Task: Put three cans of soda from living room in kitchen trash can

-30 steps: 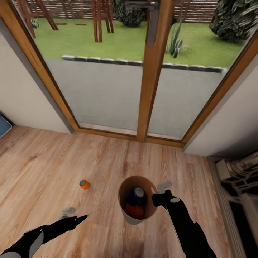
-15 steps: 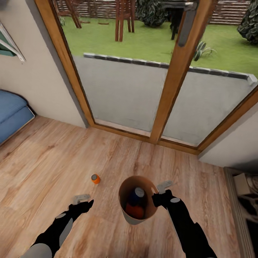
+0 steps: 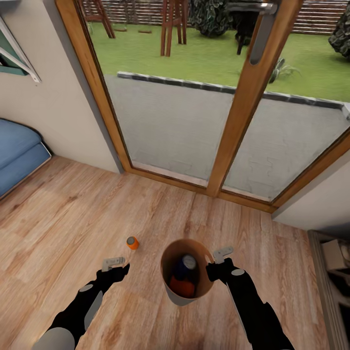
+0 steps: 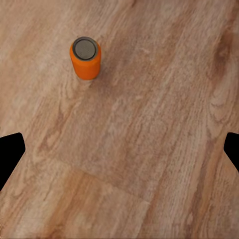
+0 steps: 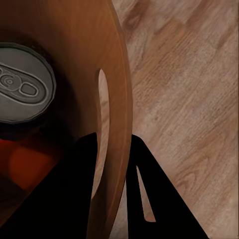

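The tash can (image 3: pixel 167 291), white-grey outside and brown inside, stands on the wood floor in front of me. Inside it lie a dark blue can of soda (image 3: pixel 186 265) and an orange one (image 3: pixel 182 287). My right gripper (image 3: pixel 212 265) is shut on the bin's right rim; in the right wrist view its fingers (image 5: pixel 144 174) pinch the wall (image 5: pixel 117 94) beside the blue can's silver top (image 5: pixel 20 89). Another orange can of soda (image 3: pixel 132 242) (image 4: pixel 85 59) stands upright on the floor. My left gripper (image 3: pixel 119 266) (image 4: pixel 119 154) hovers open just short of it.
Wood-framed glass doors (image 3: pixel 243 107) close off the far side, with a garden beyond. A blue sofa (image 3: pixel 17 150) sits at the left edge. A dark shelf-like unit (image 3: pixel 335 272) lines the right edge. Plank floor (image 3: pixel 63 214) spreads to the left.
The head view has swung left, bringing the sofa into sight. My left arm has come forward toward the orange can on the floor. The right gripper keeps its hold on the bin.
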{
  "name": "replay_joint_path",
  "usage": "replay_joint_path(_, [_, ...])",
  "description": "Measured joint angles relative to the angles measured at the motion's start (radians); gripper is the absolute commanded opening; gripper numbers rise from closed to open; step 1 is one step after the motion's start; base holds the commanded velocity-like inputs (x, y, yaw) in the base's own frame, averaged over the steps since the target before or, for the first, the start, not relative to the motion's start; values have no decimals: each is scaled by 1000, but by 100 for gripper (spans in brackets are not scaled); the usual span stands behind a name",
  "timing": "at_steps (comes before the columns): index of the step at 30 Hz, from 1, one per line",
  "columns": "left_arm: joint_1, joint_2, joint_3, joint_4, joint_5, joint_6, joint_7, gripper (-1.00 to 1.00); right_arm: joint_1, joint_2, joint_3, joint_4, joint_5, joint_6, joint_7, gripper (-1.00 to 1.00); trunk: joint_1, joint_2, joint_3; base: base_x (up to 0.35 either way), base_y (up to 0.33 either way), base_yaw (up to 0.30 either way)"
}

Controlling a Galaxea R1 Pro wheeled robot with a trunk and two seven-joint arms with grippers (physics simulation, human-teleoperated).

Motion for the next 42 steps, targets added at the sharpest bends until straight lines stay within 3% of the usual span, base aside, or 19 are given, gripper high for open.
replay_joint_path(27, [0,-1,2,10,-6,-26,0,100,0,2,4,1,5,-2,-6,-100,0,0,0,303,139,0])
replay_joint_path(42, [0,-9,0,9,-9,-26,2,100,0,2,5,2,4,-2,-6,-100,0,0,0,19,6,0])
